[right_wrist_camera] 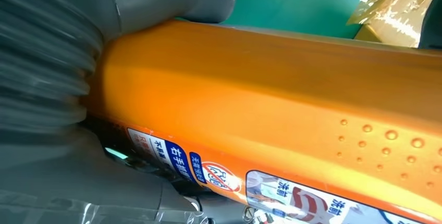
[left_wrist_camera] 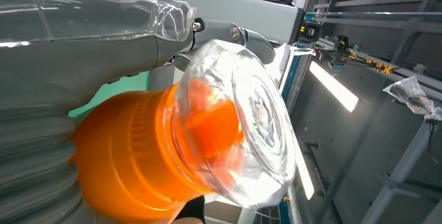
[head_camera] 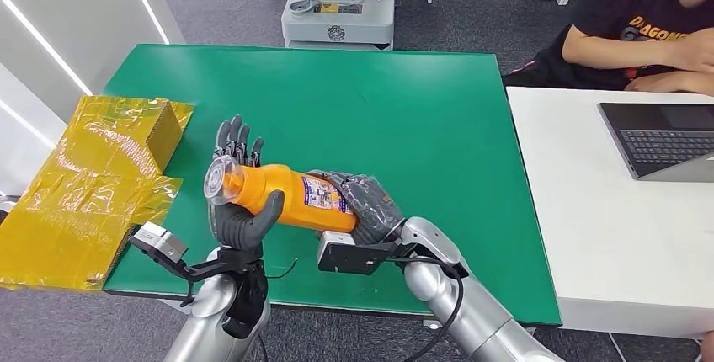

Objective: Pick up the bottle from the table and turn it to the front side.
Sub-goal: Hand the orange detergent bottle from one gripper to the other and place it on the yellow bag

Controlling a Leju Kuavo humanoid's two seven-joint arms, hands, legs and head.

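Observe the orange bottle (head_camera: 290, 198) lying on its side above the near edge of the green counter (head_camera: 404, 109), its clear cap (head_camera: 221, 182) toward the robot's left. The right hand (head_camera: 366, 206) grips the base end. The left hand (head_camera: 237, 198) is open around the neck end, thumb under it, fingers upright behind it. Yellow wrapped packaging (head_camera: 93, 185) lies at the counter's left edge
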